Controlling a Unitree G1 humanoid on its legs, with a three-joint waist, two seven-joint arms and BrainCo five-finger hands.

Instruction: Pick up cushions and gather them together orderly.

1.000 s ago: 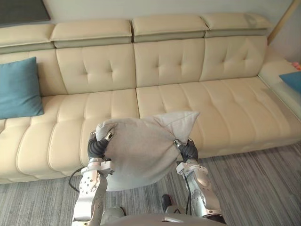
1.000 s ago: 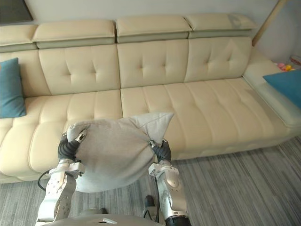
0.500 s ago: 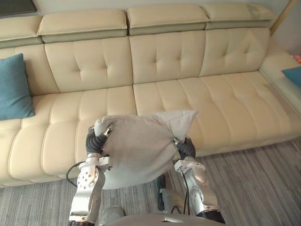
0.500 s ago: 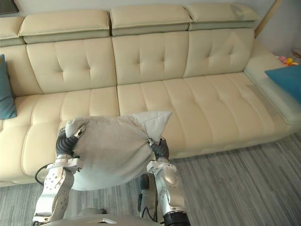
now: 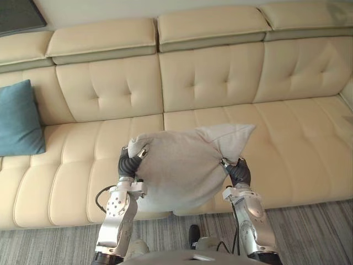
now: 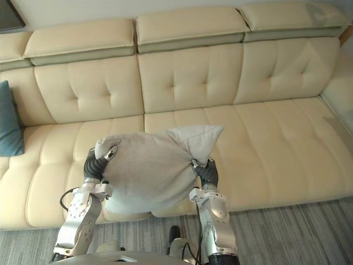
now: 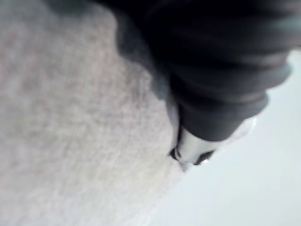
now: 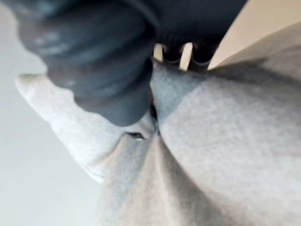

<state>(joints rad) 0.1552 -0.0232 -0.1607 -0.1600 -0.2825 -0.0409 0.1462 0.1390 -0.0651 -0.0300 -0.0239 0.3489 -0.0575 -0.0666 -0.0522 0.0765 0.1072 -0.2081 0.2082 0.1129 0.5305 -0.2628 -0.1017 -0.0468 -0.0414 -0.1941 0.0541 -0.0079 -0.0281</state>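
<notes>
I hold a large grey cushion (image 5: 182, 168) in the air in front of the cream sofa (image 5: 220, 83), between both hands. My left hand (image 5: 129, 165) is shut on the cushion's left edge, its thumb (image 7: 190, 148) pressed into the grey cloth (image 7: 70, 117). On the right edge my right hand (image 5: 238, 172) pinches the grey cushion (image 8: 211, 155) just below its raised corner (image 5: 237, 135). A teal cushion (image 5: 19, 118) leans upright against the sofa's backrest at the far left.
The sofa's seat (image 5: 298, 132) runs the full width behind the held cushion. Grey striped carpet (image 5: 309, 232) lies in front of the sofa.
The whole picture has shifted, so the camera has moved: the teal cushion on the sofa's right armrest has left the view. The grey cushion stays held between both hands, slightly higher against the seat.
</notes>
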